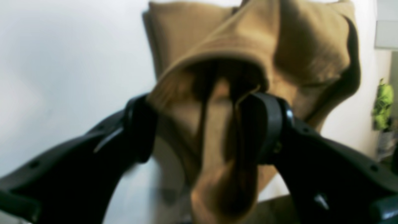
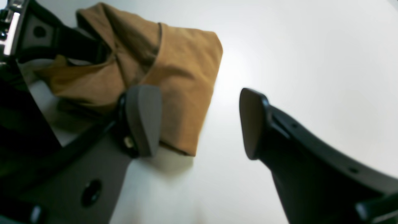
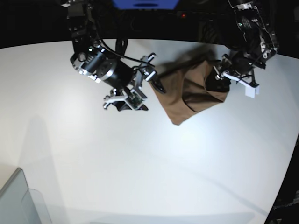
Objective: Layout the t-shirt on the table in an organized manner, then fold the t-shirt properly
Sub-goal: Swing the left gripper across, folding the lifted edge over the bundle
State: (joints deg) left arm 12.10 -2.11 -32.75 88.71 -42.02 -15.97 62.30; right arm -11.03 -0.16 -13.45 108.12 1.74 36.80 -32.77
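Observation:
The tan-brown t-shirt [image 3: 191, 93] lies bunched and partly folded on the white table [image 3: 140, 163], at the far right. My left gripper [image 3: 219, 77] is at the shirt's right edge. In the left wrist view its jaws [image 1: 203, 124] stand wide apart, and a raised fold of the t-shirt [image 1: 248, 46] hangs blurred between them and over the right finger [image 1: 267, 124]. My right gripper [image 3: 149, 95] is open at the shirt's left edge. In the right wrist view the gripper [image 2: 197, 123] holds nothing, and its left finger [image 2: 143, 121] hovers over the t-shirt [image 2: 183, 77].
A grey translucent bin [image 3: 18, 200] stands at the near left corner. The table's curved edge runs down the right side [image 3: 292, 154]. A green object [image 1: 384, 99] sits off the table beyond the shirt. Bare tabletop [image 2: 311, 62] spreads to the left of the right gripper.

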